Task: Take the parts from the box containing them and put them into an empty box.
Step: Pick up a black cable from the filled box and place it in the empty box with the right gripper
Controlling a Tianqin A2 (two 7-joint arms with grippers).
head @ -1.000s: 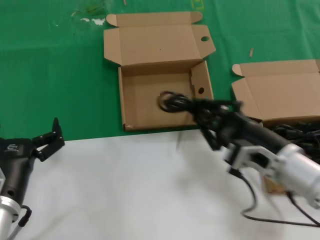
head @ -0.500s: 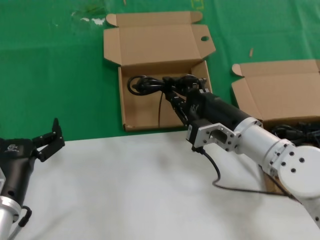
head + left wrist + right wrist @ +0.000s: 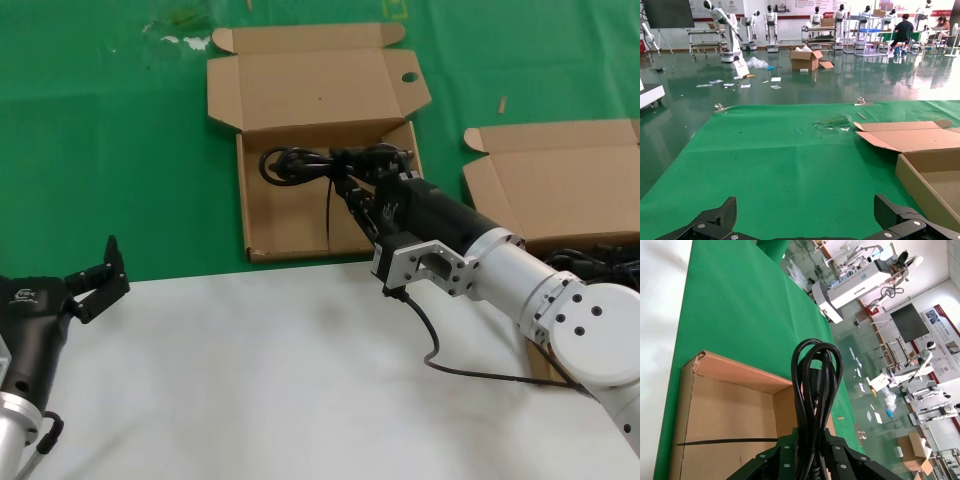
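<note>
My right gripper (image 3: 352, 178) is shut on a coiled black power cable (image 3: 300, 163) and holds it over the open box with round holes (image 3: 290, 215) in its lid tab and side flap. One strand hangs down into that box. In the right wrist view the cable (image 3: 814, 385) rises from between the closed fingers (image 3: 781, 460) above the box floor (image 3: 725, 420). The box with the other cables (image 3: 560, 190) is at the right, and black cables (image 3: 600, 262) show behind my right arm. My left gripper (image 3: 98, 280) is open and empty at the near left, over the green mat's edge.
A green mat (image 3: 100, 150) covers the far part of the table and a white surface (image 3: 250, 380) the near part. A thin black wire (image 3: 470, 375) trails from my right wrist across the white surface. The left wrist view shows the mat (image 3: 790, 165) and a box corner (image 3: 925, 180).
My right gripper has carried the cable bundle from the holed box's near right corner to over its middle, then slowed. The left arm has not moved.
</note>
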